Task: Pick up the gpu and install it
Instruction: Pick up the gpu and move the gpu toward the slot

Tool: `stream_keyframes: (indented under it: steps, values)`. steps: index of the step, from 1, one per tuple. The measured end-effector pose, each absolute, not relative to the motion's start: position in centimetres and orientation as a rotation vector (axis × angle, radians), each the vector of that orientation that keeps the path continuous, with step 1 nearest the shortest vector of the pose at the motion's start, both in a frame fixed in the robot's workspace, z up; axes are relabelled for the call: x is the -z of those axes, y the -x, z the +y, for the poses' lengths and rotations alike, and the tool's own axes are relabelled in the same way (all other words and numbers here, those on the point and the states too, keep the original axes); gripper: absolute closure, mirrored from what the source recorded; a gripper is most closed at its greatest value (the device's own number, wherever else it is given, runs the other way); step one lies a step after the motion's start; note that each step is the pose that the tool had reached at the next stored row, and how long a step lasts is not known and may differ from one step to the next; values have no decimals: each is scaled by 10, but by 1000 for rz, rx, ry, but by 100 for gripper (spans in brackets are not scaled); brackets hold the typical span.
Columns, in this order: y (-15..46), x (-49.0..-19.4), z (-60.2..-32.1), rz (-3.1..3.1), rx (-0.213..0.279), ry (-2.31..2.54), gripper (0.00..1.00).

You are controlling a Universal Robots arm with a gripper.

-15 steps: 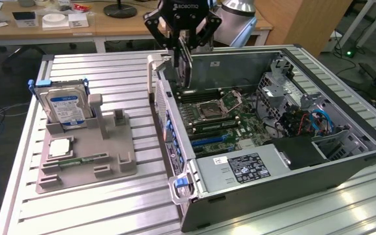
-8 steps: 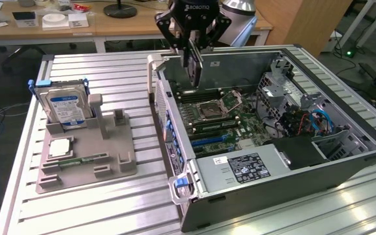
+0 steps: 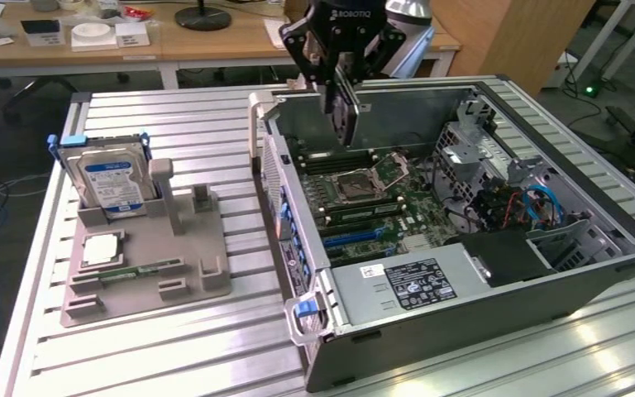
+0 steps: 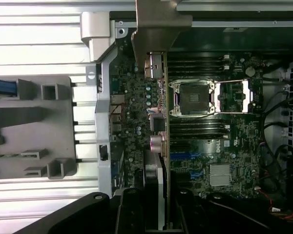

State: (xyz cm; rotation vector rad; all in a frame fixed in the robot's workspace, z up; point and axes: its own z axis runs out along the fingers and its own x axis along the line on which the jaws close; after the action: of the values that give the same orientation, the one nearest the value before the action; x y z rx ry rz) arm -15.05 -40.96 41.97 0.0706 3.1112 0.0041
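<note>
Near the frame's top centre, the gripper (image 3: 340,89) was clamped on the gpu (image 3: 347,126), held above the open case (image 3: 494,324), not yet installed.

"ROBOTIQ" in white on the tool (image 3: 341,98)

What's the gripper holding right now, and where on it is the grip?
The gpu, pinched across its flat faces near its upper edge by the gripper, hanging above the open computer case.
</note>
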Motion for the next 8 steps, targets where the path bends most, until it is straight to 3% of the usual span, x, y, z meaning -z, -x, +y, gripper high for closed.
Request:
stream_keyframes:
  steps: [8]
  values:
    - [127, -418, -410, 3111, -5, -61, 72]
